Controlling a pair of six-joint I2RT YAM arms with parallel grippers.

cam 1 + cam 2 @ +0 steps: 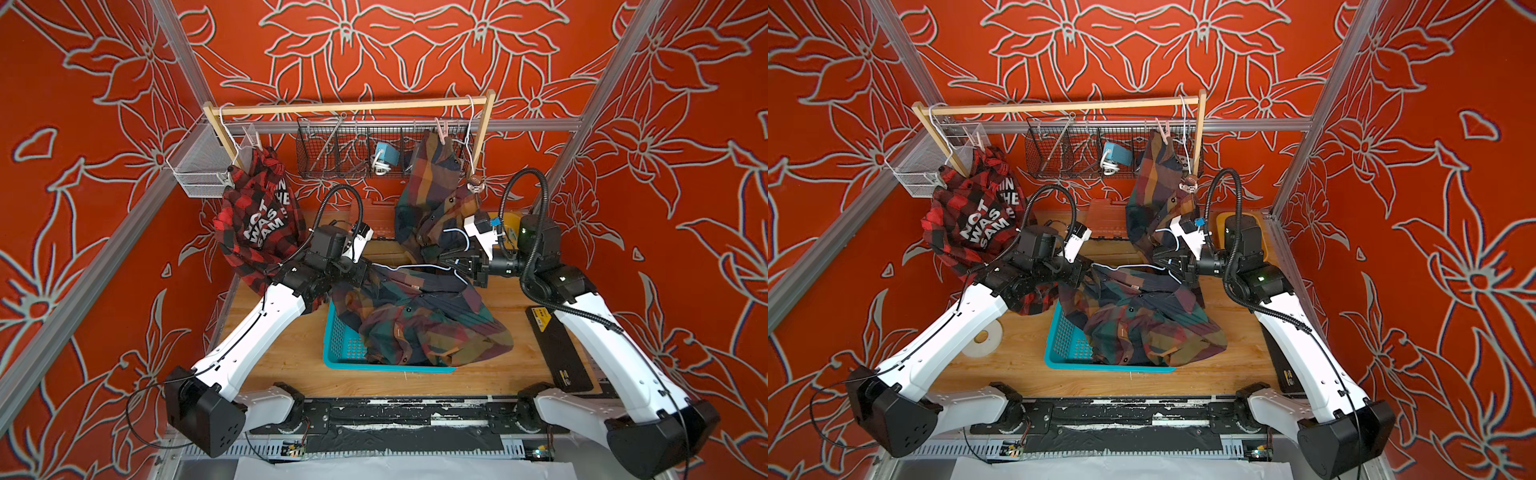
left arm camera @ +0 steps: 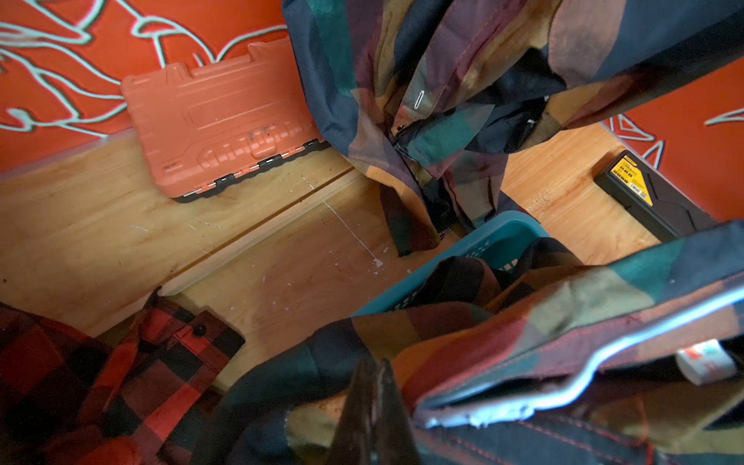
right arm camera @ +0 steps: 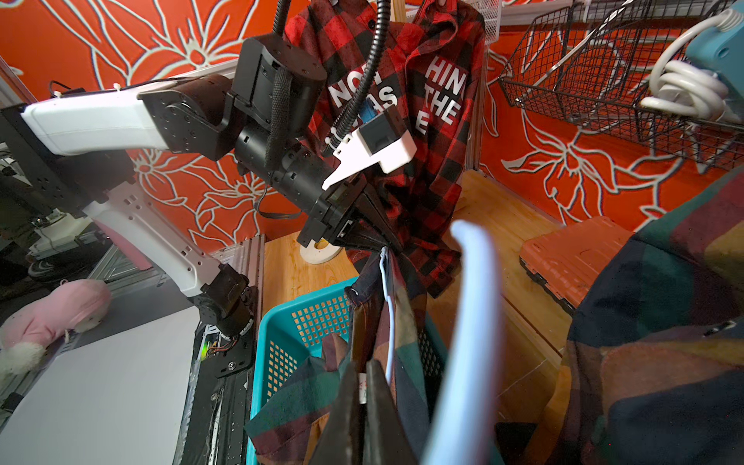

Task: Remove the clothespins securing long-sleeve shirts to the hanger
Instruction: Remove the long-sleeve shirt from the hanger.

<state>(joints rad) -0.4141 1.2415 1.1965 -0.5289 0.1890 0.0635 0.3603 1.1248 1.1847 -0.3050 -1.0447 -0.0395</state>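
Observation:
A dark plaid long-sleeve shirt on a pale blue hanger is stretched between both grippers above the teal basket. My left gripper is shut on its shoulder fabric at the hanger's end. My right gripper is shut on the collar, a white label showing between the jaws. A second dark plaid shirt hangs at the back right under a pink clothespin; another clothespin sits lower on its hanger. The red-and-black shirt hangs at the back left.
A wooden rail spans the back, with a black wire basket and a white mesh basket behind it. An orange case lies at the table's back. A black case lies on the right.

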